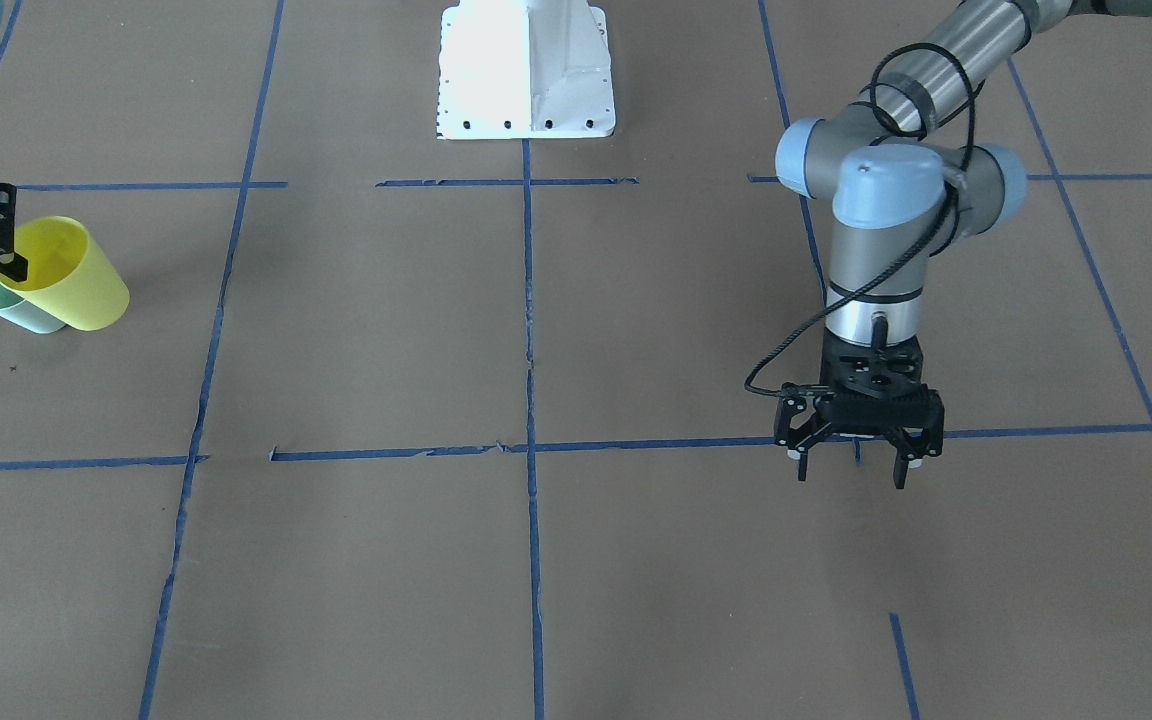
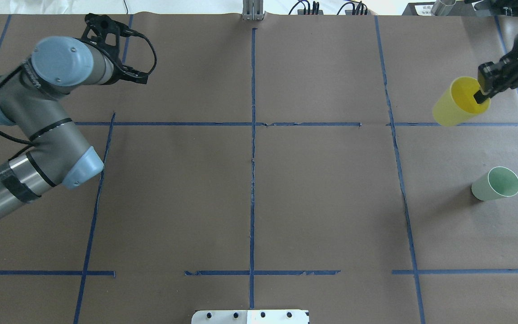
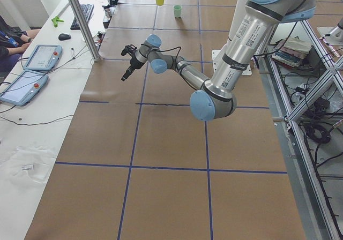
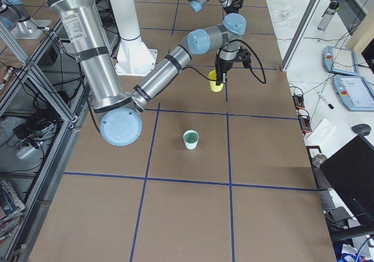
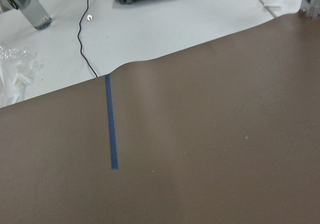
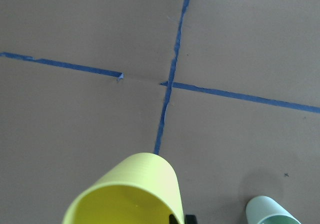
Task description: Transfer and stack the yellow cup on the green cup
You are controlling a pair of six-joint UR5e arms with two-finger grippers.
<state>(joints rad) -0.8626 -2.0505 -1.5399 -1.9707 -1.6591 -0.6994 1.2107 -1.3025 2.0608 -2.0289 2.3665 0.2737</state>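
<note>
1 yellow cup (image 2: 454, 110) in right gripper (image 2: 482, 96)

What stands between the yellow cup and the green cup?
Nothing visible does. The right hand holds the yellow cup by its rim, and only the taped brown table lies between it and the green cup.

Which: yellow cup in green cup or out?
Out: right gripper holds yellow cup by its rim, apart from the upright green cup.
</note>
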